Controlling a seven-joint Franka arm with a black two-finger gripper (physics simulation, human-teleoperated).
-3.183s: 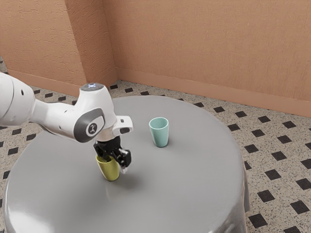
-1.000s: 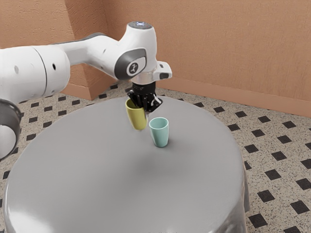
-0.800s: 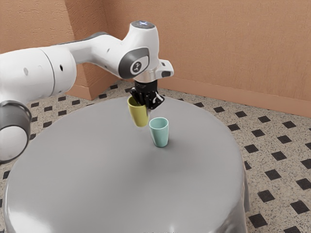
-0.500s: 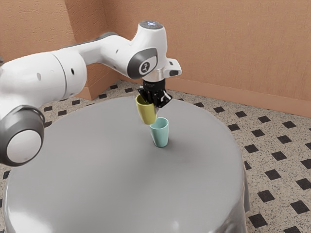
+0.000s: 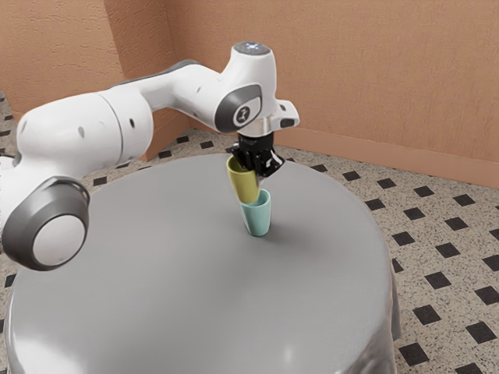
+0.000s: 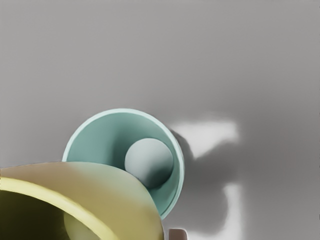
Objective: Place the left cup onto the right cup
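A yellow-green cup (image 5: 243, 181) hangs in the air, tilted, with my black gripper (image 5: 253, 160) shut on its rim. Its base sits at the mouth of the teal cup (image 5: 257, 216), which stands upright on the round grey table (image 5: 195, 296). In the wrist view the yellow-green cup (image 6: 85, 200) looms close under my hand and overlaps part of the teal cup's (image 6: 100, 142) open rim; the teal cup's pale inner floor is visible below.
The grey table drops off at its rounded edge on all sides. Beyond it lie a speckled floor (image 5: 437, 226) with black diamonds and orange walls (image 5: 374, 70). My white arm (image 5: 117, 125) spans the exterior view's left.
My gripper lifted the yellow-green cup off the table at the exterior view's left and carried it up and rightward. Over the last second it moved right and down to the teal cup's mouth.
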